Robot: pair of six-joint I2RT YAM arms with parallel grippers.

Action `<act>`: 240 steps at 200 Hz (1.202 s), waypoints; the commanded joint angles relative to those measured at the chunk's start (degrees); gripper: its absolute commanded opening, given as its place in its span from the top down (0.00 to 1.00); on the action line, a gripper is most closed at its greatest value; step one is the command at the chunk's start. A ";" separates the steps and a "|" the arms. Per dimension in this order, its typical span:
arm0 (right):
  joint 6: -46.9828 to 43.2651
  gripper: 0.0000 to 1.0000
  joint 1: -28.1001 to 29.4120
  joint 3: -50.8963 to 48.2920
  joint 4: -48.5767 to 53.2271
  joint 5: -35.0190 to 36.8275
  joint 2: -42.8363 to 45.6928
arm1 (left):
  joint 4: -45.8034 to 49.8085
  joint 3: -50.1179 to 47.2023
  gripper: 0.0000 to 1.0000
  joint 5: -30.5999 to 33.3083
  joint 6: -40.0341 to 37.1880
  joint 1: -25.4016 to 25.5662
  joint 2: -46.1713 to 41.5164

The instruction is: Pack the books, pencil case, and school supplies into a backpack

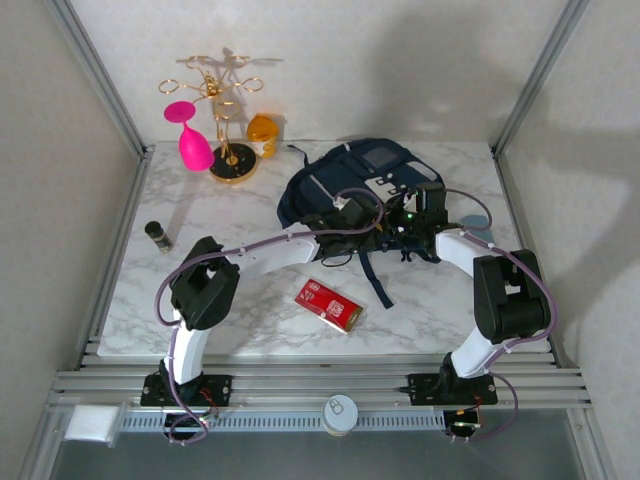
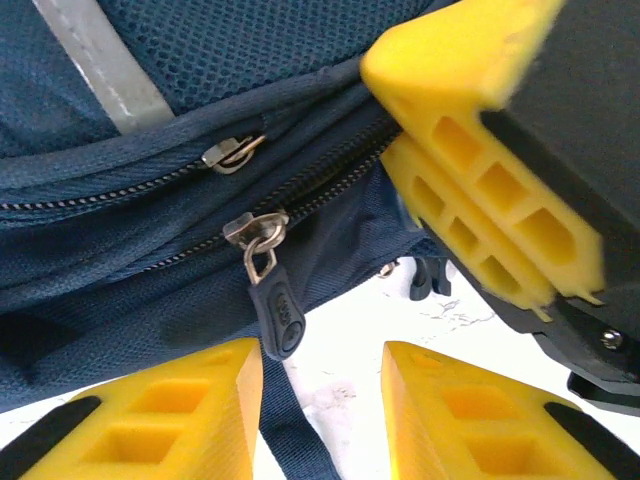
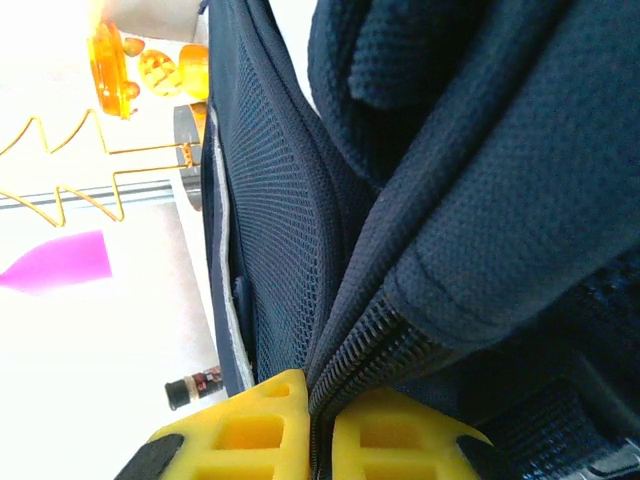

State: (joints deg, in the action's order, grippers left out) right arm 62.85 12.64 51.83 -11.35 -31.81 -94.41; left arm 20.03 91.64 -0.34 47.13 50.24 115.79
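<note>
While the backpack (image 1: 345,185) lies at 12 o'clock on the counter (image 1: 440,300), the left tool (image 1: 352,208) and right tool (image 1: 402,226) meet at its near edge. The flat red box (image 1: 328,304) lies unpacked at 6 o'clock of it.

Left wrist view: left tool released, jaws apart, with the zipper pull (image 2: 277,310) dangling ungripped at 11 o'clock of the gap.

Right wrist view: right tool clenched on fabric along the zip track (image 3: 370,350), judged to steady the bag for unzipping.
</note>
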 commanded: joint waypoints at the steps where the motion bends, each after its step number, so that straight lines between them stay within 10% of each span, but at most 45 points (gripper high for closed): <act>1: 1.00 0.91 0.61 -0.24 -5.87 -1.43 1.07 | -0.02 -1.12 0.65 1.39 3.15 0.40 0.07; 156: 3.57 0.99 1.47 -2.39 -8.81 -0.18 0.80 | -4.87 0.95 0.71 8.93 9.04 -1.20 4.91; 240: 3.60 1.00 1.33 -3.67 -8.47 0.45 1.80 | -17.28 -2.48 0.94 10.25 10.16 -2.07 3.86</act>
State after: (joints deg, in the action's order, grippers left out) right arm 66.57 13.39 48.99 -17.45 -30.63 -94.35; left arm 9.10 89.82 6.74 56.42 49.69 120.86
